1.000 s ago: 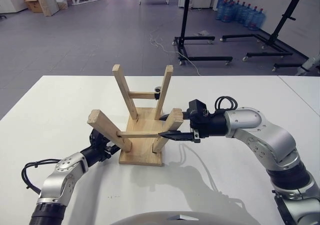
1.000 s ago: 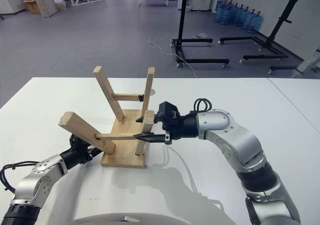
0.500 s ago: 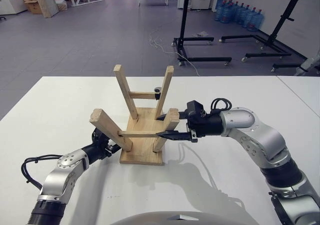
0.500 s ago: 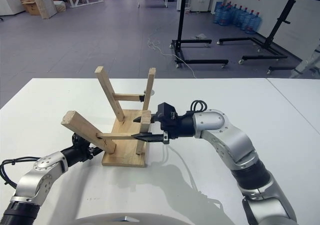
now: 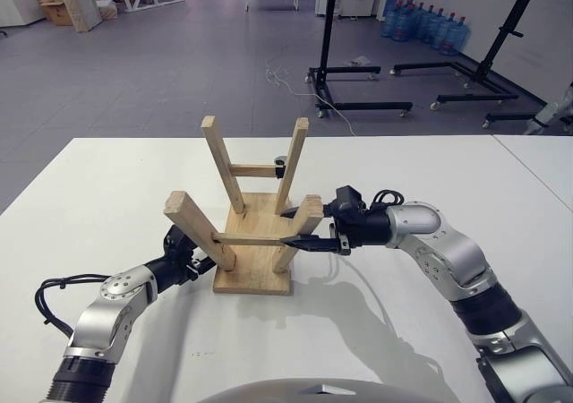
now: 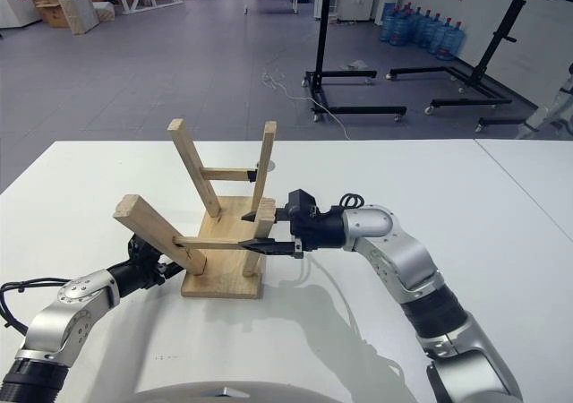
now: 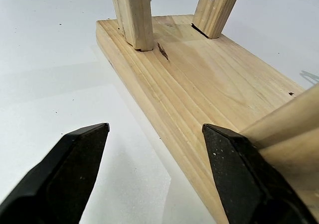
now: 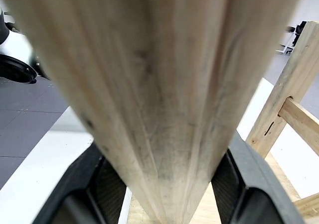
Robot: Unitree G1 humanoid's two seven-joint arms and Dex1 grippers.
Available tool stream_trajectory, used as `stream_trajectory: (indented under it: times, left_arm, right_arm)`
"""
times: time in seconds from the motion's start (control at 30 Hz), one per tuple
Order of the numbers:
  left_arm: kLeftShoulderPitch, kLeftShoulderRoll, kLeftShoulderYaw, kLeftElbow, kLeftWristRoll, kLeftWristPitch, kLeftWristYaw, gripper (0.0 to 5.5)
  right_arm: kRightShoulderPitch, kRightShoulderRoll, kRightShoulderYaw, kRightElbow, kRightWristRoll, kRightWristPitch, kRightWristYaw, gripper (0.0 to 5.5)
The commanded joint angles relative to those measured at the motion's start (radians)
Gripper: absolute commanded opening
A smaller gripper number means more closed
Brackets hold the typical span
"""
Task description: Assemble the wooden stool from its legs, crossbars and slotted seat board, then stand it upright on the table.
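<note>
1. Head views: locate the wooden stool (image 5: pixel 260 215) upside down on the white table (image 5: pixel 107 179), seat board (image 5: pixel 253 279) flat on the surface, all four legs pointing up, each pair joined by a crossbar. Note the right gripper (image 5: pixel 300 242) clamped on the near right leg (image 5: pixel 303 217) where the near crossbar (image 5: pixel 251 239) meets it. Note the left gripper (image 5: pixel 192 260) low at the board's left edge, beside the spot where the near left leg (image 5: pixel 199 230) enters the board.
2. Left wrist view: observe both black fingers (image 7: pixel 65 179) spread wide, grasping nothing. Find one over bare table and the other just beside the slanted leg, with the board's long edge between them.
3. Right wrist view: confirm both pads (image 8: pixel 82 194) pressed against opposite faces of the near right leg, holding it tight.
</note>
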Motion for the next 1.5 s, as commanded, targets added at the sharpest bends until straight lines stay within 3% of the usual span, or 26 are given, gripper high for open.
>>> stream_trajectory:
  times: [0.03,0.4,0.43,0.8,1.13,1.4,1.5]
  left_arm:
    - [0.051,-0.003,-0.084,0.012,0.02,0.08,-0.048,3.45]
    - [0.052,0.008,-0.092,0.012,0.025,0.088,-0.062,3.45]
    - [0.053,0.009,-0.092,0.013,0.025,0.088,-0.062,3.45]
    - [0.063,0.015,-0.079,-0.022,0.017,0.107,-0.051,3.45]
    - [0.033,-0.045,-0.049,-0.099,0.022,0.164,0.092,3.45]
    - [0.043,-0.107,-0.088,-0.125,0.043,0.195,0.166,3.45]
    - [0.045,-0.114,-0.086,-0.121,0.041,0.194,0.174,3.45]
  right_arm:
    - [0.186,-0.062,0.183,0.168,-0.174,0.117,-0.002,2.04]
    - [0.227,-0.084,0.167,0.187,-0.063,0.142,0.044,2.05]
    - [0.226,-0.081,0.158,0.172,-0.06,0.134,0.036,2.43]
    - [0.244,-0.063,0.001,0.031,-0.045,0.146,-0.03,4.29]
    - [0.255,-0.072,-0.128,0.089,-0.181,0.012,-0.11,4.29]
    - [0.199,-0.025,-0.03,0.189,-0.377,-0.067,-0.141,4.29]
    - [0.124,0.064,0.031,0.308,-0.458,-0.097,-0.186,4.29]
